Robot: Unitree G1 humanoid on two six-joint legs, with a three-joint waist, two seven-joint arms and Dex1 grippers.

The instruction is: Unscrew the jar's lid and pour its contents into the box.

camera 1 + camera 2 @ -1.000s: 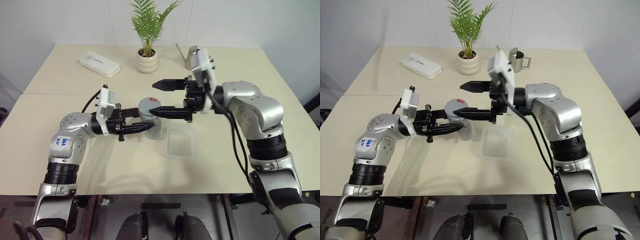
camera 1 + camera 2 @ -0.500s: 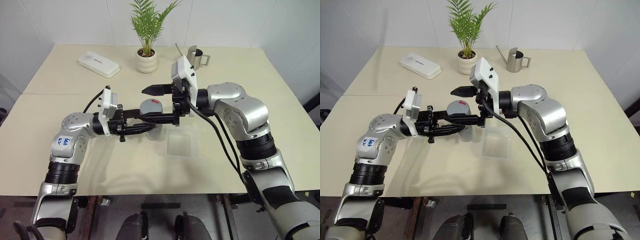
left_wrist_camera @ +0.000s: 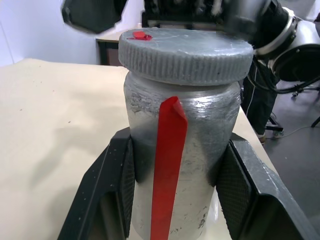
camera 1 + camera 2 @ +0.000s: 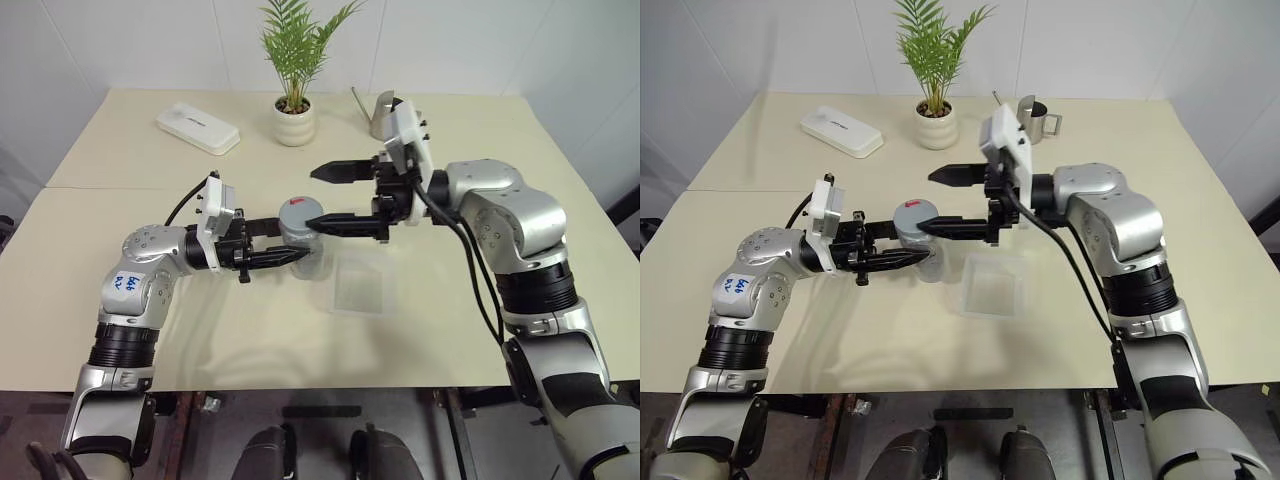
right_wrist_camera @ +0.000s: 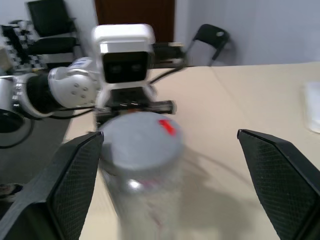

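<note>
Left gripper (image 3: 177,200) clamps the jar (image 3: 180,165), red stripe facing its wrist camera; right gripper (image 4: 325,195) gapes beside the lid (image 4: 301,209).

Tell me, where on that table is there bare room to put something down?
The near edge of the table in front of the clear box is bare, and so are the far right corner past the steel jug and the left side below the white case. The middle is crowded: jar, box and both arms.

A shiny, clear plastic jar (image 3: 195,150) is topped by a matt grey ribbed lid (image 3: 186,54); a clear glossy plastic box (image 4: 360,283) is seen on the smooth matt desk (image 4: 500,330).
</note>
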